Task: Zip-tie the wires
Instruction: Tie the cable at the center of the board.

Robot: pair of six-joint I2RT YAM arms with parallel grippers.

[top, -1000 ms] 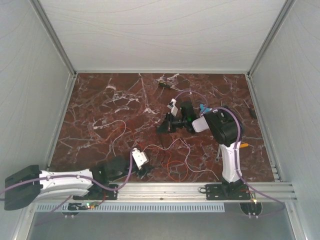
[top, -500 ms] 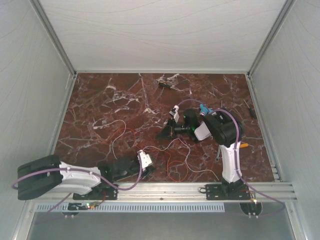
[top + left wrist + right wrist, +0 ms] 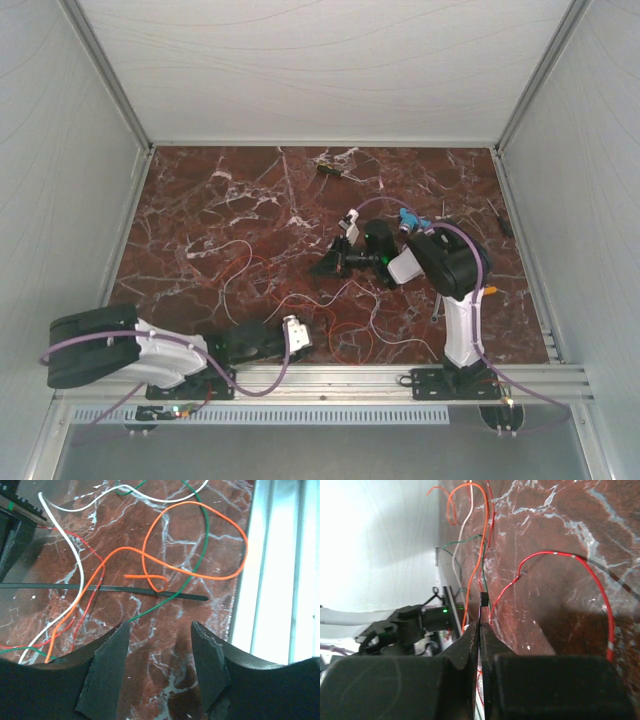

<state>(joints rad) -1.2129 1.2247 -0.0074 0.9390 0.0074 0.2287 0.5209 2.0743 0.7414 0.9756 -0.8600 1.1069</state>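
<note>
Pickup of the thin black plastic strip is judged in hand: left pincer, spread, must be lowered onto it where thin orange-and-white wires, tangled near-centre, cross it; right pincer is pressed together.

The dark red, white-veined stone-look desk is polished, faintly glossy. The thin orange, white and red wires look smooth, plastic-coated. A ribbed, silvery metal rail lines the desk's near edge.

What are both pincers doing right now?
Left pincer: open, holding nothing.
Right pincer: closed, apparently pinching the end of the black zip tie.
</note>
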